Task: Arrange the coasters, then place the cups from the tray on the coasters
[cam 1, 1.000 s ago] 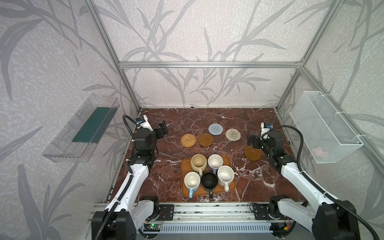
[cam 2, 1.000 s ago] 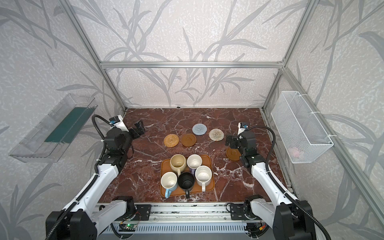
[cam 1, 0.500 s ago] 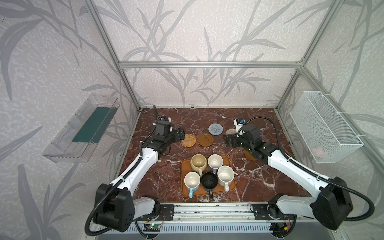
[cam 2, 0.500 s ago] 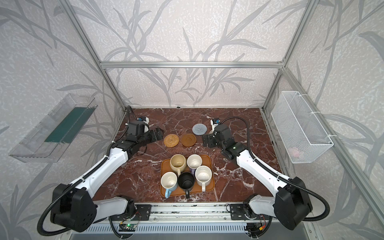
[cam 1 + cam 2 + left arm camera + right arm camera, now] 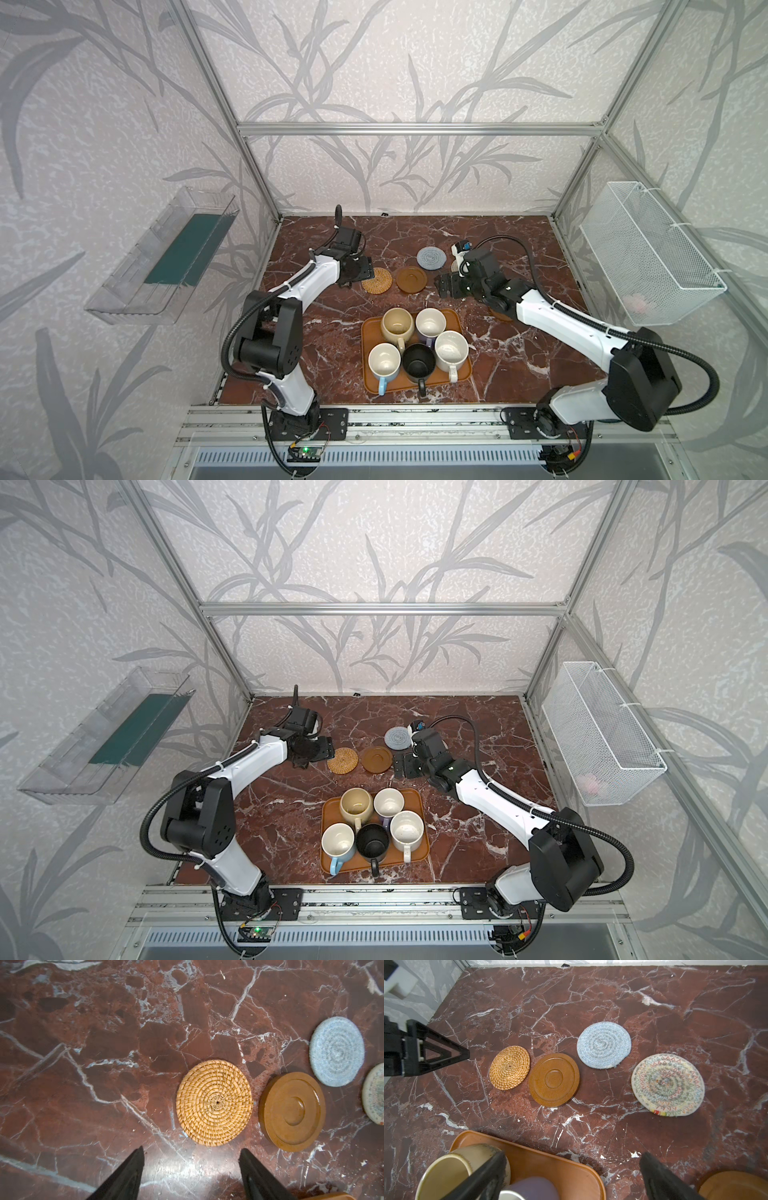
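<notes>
Polished red-brown marble table (image 5: 519, 249) with white veins, inside an aluminium frame (image 5: 415, 129) booth with textured grey leaf-print wallpaper (image 5: 415, 62), white wire mesh basket (image 5: 648, 257) and clear plastic bin (image 5: 158, 266) on the side walls. Round flat coasters lie toward the back: tan woven rattan coaster (image 5: 376, 281), smooth brown ringed coaster (image 5: 411, 279) just beside it, blue-grey woven coaster (image 5: 431, 258), cream rope coaster with coloured zigzag stitching (image 5: 667, 1084); five glossy handled mugs (image 5: 419, 361) packed on orange-brown rounded rectangular tray (image 5: 371, 332) near the front. Left gripper (image 5: 191, 1151) jaws parted, empty, just beside the rattan coaster; right gripper (image 5: 573, 1154) spread wide, empty, near the tray's back edge
</notes>
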`<act>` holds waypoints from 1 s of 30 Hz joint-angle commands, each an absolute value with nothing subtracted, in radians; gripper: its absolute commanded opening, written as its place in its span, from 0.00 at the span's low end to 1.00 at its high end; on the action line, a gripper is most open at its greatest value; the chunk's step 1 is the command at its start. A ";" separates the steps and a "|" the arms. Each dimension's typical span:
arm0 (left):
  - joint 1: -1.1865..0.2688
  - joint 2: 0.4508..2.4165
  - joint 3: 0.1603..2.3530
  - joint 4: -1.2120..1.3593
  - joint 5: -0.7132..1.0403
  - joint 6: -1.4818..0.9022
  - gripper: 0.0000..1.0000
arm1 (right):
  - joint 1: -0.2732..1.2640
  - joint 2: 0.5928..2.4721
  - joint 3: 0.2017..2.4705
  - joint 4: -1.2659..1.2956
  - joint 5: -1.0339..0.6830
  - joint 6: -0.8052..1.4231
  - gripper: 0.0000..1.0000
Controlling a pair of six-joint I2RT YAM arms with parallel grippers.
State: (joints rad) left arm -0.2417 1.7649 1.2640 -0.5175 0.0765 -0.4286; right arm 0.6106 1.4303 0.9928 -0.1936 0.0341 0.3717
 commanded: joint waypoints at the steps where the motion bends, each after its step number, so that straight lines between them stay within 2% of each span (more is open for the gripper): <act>1: -0.246 1.838 1.330 -0.613 0.072 -0.414 0.72 | 0.618 1.446 1.046 -0.186 -0.009 0.390 1.00; 4: -0.246 1.897 1.380 -0.654 0.053 -0.405 0.70 | 0.616 1.465 1.061 -0.196 -0.026 0.388 1.00; 8: -0.248 1.941 1.415 -0.674 0.029 -0.396 0.63 | 0.617 1.481 1.067 -0.191 -0.041 0.394 1.00; 23: -0.253 2.075 1.500 -0.729 0.034 -0.370 0.56 | 0.615 1.501 1.037 -0.159 -0.041 0.420 1.00; 30: -0.251 2.093 1.537 -0.826 -0.105 -0.387 0.52 | 0.601 1.452 0.971 -0.120 0.003 0.451 0.99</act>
